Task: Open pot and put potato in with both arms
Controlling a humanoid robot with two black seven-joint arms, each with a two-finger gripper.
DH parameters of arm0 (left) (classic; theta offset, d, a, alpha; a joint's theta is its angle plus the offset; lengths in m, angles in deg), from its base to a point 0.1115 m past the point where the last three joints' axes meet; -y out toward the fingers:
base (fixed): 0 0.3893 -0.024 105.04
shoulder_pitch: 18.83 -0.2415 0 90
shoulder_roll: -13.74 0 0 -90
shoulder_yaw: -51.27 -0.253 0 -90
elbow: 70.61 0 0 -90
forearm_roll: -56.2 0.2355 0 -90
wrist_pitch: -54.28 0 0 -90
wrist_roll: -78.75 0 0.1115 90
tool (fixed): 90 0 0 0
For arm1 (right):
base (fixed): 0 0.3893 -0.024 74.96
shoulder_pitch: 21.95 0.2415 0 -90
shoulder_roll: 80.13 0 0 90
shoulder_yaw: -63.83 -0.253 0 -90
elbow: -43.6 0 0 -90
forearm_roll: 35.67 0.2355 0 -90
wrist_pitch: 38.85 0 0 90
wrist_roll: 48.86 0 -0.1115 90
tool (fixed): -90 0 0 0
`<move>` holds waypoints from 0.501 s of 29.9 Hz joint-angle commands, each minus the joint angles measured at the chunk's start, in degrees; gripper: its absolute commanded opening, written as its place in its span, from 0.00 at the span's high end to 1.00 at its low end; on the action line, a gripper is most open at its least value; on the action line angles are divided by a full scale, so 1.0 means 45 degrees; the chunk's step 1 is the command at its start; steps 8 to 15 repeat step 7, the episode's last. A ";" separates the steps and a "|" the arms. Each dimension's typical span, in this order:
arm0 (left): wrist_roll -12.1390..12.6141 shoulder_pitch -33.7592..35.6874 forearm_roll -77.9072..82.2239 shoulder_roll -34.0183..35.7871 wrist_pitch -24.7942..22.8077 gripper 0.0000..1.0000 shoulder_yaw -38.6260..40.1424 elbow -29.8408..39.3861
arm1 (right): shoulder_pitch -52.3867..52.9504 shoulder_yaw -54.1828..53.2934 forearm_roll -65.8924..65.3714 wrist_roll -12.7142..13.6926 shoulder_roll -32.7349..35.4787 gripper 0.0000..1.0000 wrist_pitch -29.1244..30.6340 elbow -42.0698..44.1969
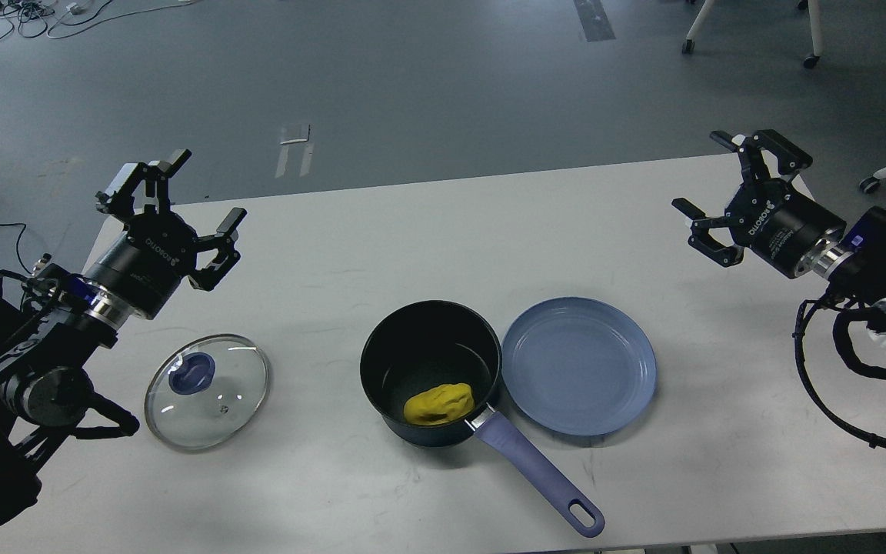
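Observation:
A dark pot [428,346] with a lavender handle stands open at the table's middle front. A yellow potato [440,404] lies inside it. The glass lid [207,391] with a blue knob lies flat on the table to the pot's left. My left gripper [174,200] is open and empty above the table's left side, behind the lid. My right gripper [727,185] is open and empty above the table's right side, well away from the pot.
An empty blue plate [579,365] sits on the white table [443,246], touching the pot's right side. The pot handle [535,475] points toward the front right edge. Chair legs and cables lie on the grey floor behind.

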 commanded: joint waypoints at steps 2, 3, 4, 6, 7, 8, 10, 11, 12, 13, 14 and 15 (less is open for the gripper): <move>0.0000 -0.0081 0.0019 -0.0016 -0.0002 0.02 -0.0017 -0.0026 | -0.0164 0.0003 -0.0017 -0.0001 -0.0191 0.00 -0.0002 0.0253; 0.0000 -0.0081 0.0038 -0.0016 -0.0002 0.02 -0.0018 -0.0026 | -0.0184 0.0003 -0.0017 -0.0001 -0.0191 0.00 -0.0002 0.0313; 0.0000 -0.0081 0.0019 -0.0016 -0.0002 0.02 -0.0018 -0.0026 | -0.0185 0.0003 -0.0017 -0.0001 -0.0191 0.00 -0.0002 0.0371; 0.0000 -0.0158 0.0019 -0.0016 -0.0002 0.02 -0.0018 -0.0026 | -0.0320 0.0023 -0.0017 -0.0001 -0.0211 0.00 -0.0002 0.0508; 0.0000 -0.0198 0.0038 -0.0016 -0.0002 0.02 -0.0018 -0.0026 | -0.0379 0.0023 -0.0017 -0.0001 -0.0211 0.00 -0.0002 0.0508; 0.0000 -0.0198 0.0038 -0.0016 -0.0002 0.02 -0.0018 -0.0026 | -0.0379 0.0023 -0.0017 -0.0001 -0.0211 0.00 -0.0002 0.0508; 0.0000 -0.0198 0.0038 -0.0016 -0.0002 0.02 -0.0018 -0.0026 | -0.0379 0.0023 -0.0017 -0.0001 -0.0211 0.00 -0.0002 0.0508; 0.0000 -0.0198 0.0038 -0.0016 -0.0002 0.02 -0.0018 -0.0026 | -0.0379 0.0023 -0.0017 -0.0001 -0.0211 0.00 -0.0002 0.0508; 0.0000 -0.0198 0.0038 -0.0016 -0.0002 0.02 -0.0018 -0.0026 | -0.0379 0.0023 -0.0017 -0.0001 -0.0211 0.00 -0.0002 0.0508; 0.0000 -0.0198 0.0038 -0.0016 -0.0002 0.02 -0.0018 -0.0026 | -0.0379 0.0023 -0.0017 -0.0001 -0.0211 0.00 -0.0002 0.0508; 0.0000 -0.0198 0.0038 -0.0016 -0.0002 0.02 -0.0018 -0.0026 | -0.0379 0.0023 -0.0017 -0.0001 -0.0211 0.00 -0.0002 0.0508; 0.0000 -0.0198 0.0038 -0.0016 -0.0002 0.02 -0.0018 -0.0026 | -0.0379 0.0023 -0.0017 -0.0001 -0.0211 0.00 -0.0002 0.0508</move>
